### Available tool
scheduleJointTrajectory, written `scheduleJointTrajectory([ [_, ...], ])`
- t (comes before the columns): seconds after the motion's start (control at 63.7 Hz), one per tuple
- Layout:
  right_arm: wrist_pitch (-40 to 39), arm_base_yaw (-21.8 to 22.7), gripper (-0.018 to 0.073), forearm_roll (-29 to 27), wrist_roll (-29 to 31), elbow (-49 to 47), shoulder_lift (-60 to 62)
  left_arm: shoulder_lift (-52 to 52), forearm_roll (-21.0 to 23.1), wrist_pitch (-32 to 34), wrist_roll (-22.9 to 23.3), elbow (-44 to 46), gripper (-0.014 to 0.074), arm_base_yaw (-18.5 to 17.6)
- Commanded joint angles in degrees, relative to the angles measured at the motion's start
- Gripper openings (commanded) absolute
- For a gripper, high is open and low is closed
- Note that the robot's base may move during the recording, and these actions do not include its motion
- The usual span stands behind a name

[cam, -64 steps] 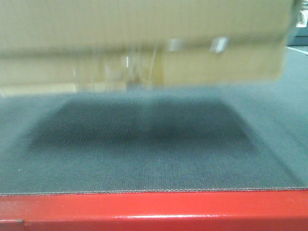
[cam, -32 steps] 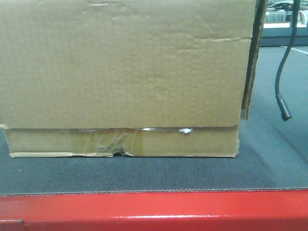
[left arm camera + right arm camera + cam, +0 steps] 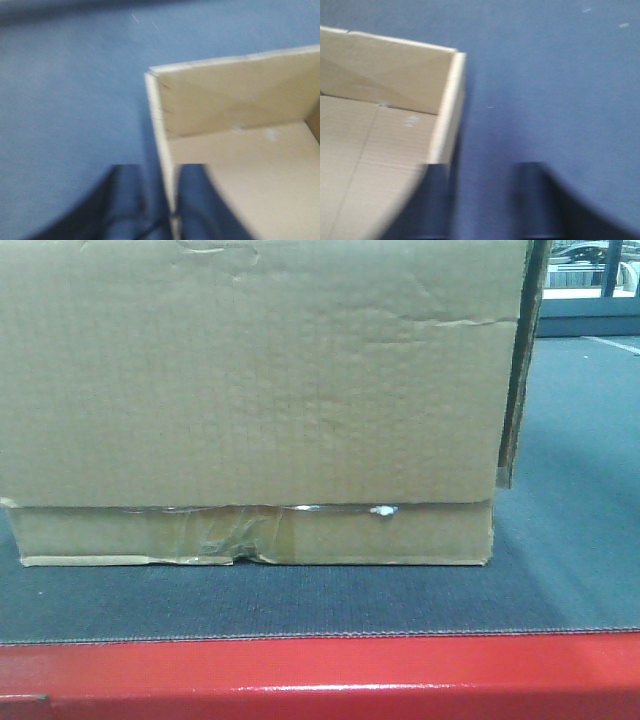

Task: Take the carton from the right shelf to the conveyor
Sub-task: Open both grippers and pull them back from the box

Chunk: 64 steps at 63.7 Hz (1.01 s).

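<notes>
The carton (image 3: 250,400) sits flat on the conveyor (image 3: 560,570), where a second ago it hung blurred above its own shadow — the placing looks done. The dangling cable seen beside it has gone, which suggests the arms are withdrawing. The left gripper (image 3: 159,205) has its fingers spread astride the carton's wall, gripping nothing; the right gripper (image 3: 485,200) is parted outside it, empty. Dark textured belt, red frame edge (image 3: 320,675) — the room behind is barely visible.

Carton (image 3: 250,400) dropped from mid-air onto conveyor belt (image 3: 560,540), now sharp and settled, dangling black cable gone from its right.
</notes>
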<state>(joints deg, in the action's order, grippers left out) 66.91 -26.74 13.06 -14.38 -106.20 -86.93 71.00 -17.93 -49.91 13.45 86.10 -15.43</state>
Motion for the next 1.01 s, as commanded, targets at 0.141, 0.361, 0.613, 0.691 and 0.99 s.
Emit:
scheduleJointTrajectory([
  [0.141, -1.7, 0.3, -0.006, 4.8, 0.5, 6.3, 8.6, -11.4, -0.2, 7.2, -0.6, -14.4, 0.0015, 9.6],
  [0.361, -9.3, 0.3, -0.0061, 5.0, 0.4, 21.5, 17.4, -23.5, 4.0, 17.6, -0.6, -33.7, 0.0015, 16.1],
  [0.613, -25.0, 0.3, -0.0061, 5.0, -2.4, 44.7, 30.4, -38.1, 4.8, 24.3, -0.6, -52.0, 0.0015, 16.3],
  [0.691, -33.5, 0.3, -0.0061, 5.0, -2.5, 54.7, 36.4, -42.8, 4.8, 25.9, -0.6, -55.7, 0.0015, 16.3],
  [0.99, -51.2, 0.3, -0.0061, 5.0, -2.5, 80.0, 59.7, -52.1, 4.8, 26.7, -0.6, -59.6, 0.0015, 16.3],
])
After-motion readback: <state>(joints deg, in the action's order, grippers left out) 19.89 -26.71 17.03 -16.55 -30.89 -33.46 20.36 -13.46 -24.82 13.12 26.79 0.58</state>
